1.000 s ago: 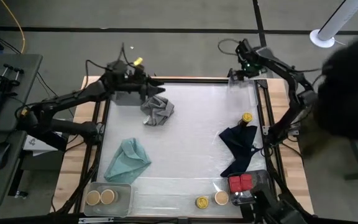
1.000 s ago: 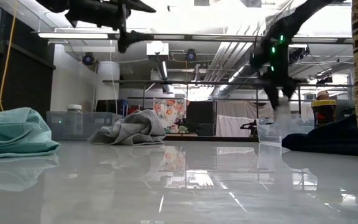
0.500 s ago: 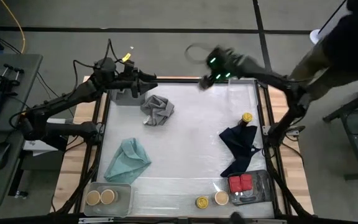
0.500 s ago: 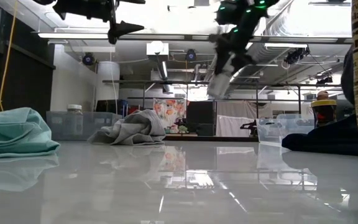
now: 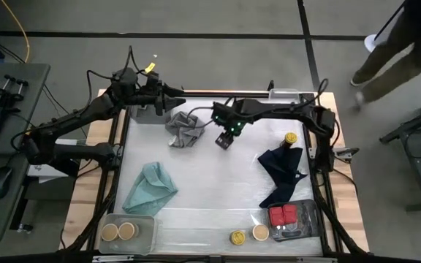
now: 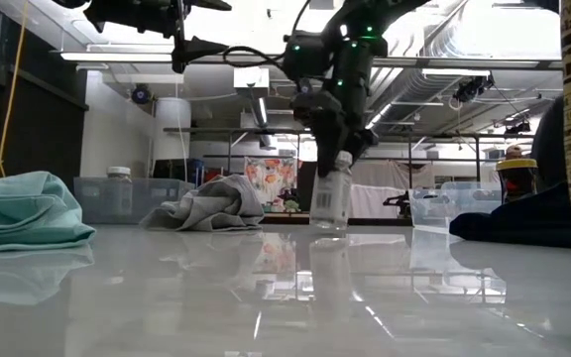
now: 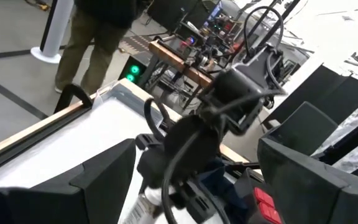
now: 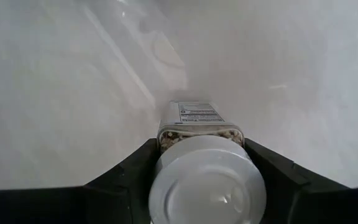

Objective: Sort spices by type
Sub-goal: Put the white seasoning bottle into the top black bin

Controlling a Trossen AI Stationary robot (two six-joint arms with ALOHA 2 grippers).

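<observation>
A small clear spice jar with a white lid [image 6: 331,193] hangs under my right gripper [image 5: 224,139], which is shut on it over the far middle of the table, just right of the grey cloth [image 5: 186,129]. Whether its bottom touches the table I cannot tell. In the right wrist view the lid [image 8: 207,180] fills the space between the fingers. My left gripper [image 5: 177,97] stands open and empty, high over the far left corner. A yellow-lidded jar [image 5: 290,138] stands beside the navy cloth [image 5: 282,169]. Red tins [image 5: 283,215] lie in a tray at the near right. My right gripper pinches the jar at its lid end [image 8: 166,140] between the two fingers [image 8: 129,171], one on each side. The fingers come from above, pointing steeply down. The jar hangs below them nearly upright, slightly tilted, its labelled body [image 8: 196,118] toward the table.
A teal cloth [image 5: 150,188] lies near left. A tray with two tan-lidded jars [image 5: 119,231] sits at the near left corner; a yellow-lidded jar [image 5: 237,237] and a tan-lidded jar [image 5: 260,232] stand at the near edge. Clear trays [image 5: 283,93] stand at the far corners. A person [image 5: 386,44] walks beyond the far right.
My right gripper has swung from the far right corner toward the table's left and somewhat nearer, sinking and rolling as it went. The white-lidded jar has come with it, down close to the table beside the grey cloth. My left gripper has drawn back a little, up and toward the far edge.
</observation>
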